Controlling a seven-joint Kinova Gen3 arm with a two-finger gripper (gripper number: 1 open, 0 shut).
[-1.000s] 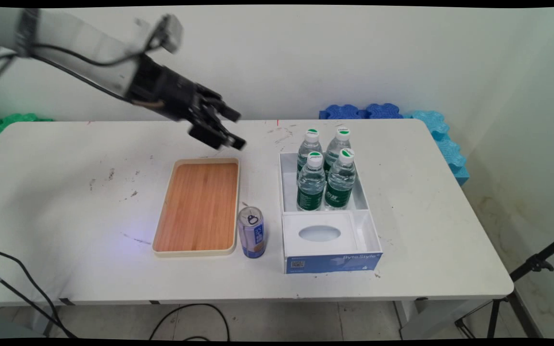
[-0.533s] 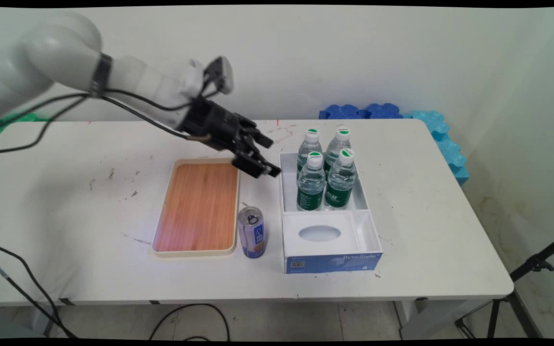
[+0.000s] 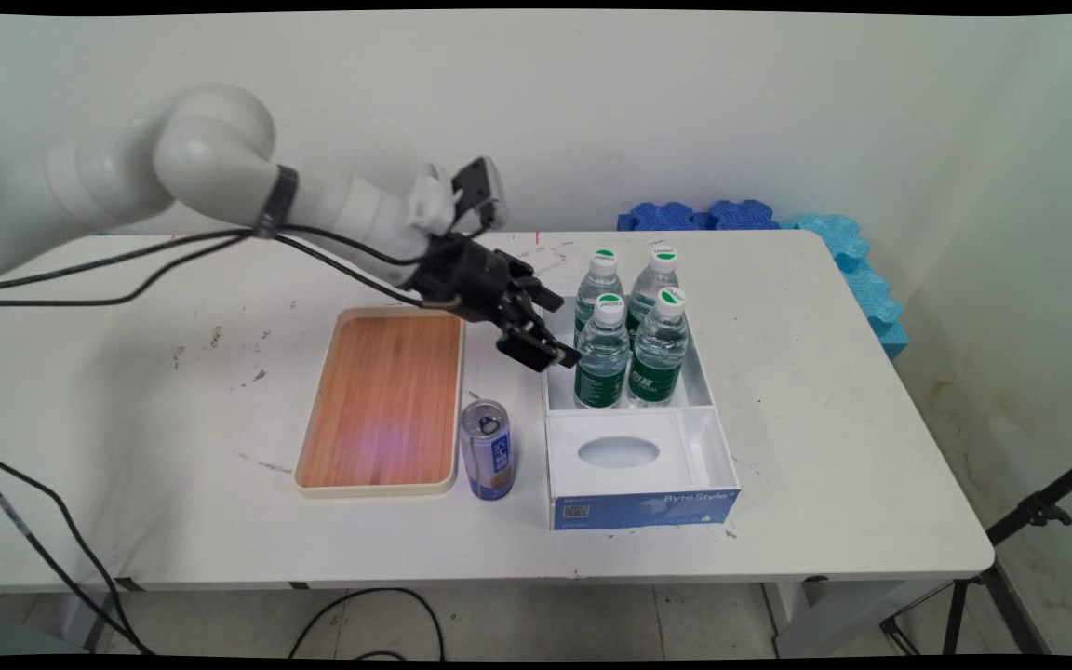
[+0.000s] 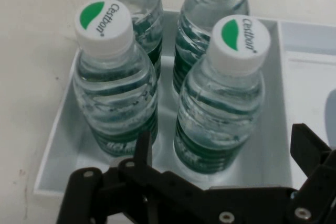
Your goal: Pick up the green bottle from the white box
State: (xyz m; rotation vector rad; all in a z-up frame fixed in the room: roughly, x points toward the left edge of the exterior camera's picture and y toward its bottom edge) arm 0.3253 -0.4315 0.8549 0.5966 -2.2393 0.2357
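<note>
On the white desk [image 3: 127,447], a drink can [image 3: 487,449] stood nearest the camera, between a wooden tray [image 3: 382,400] and a white box [image 3: 699,437] with a tissue insert [image 3: 618,453] in its front compartment. Farther back, four water bottles [image 3: 630,328] stood upright in the box's rear compartment. The pincer [image 3: 555,328] [image 4: 220,153] hung released, its fingers [image 4: 143,149] spread apart, at the compartment's left wall, just beside the nearest bottle [image 4: 220,98] and holding nothing. Blue foam pieces [image 3: 778,223] lay behind the desk.
</note>
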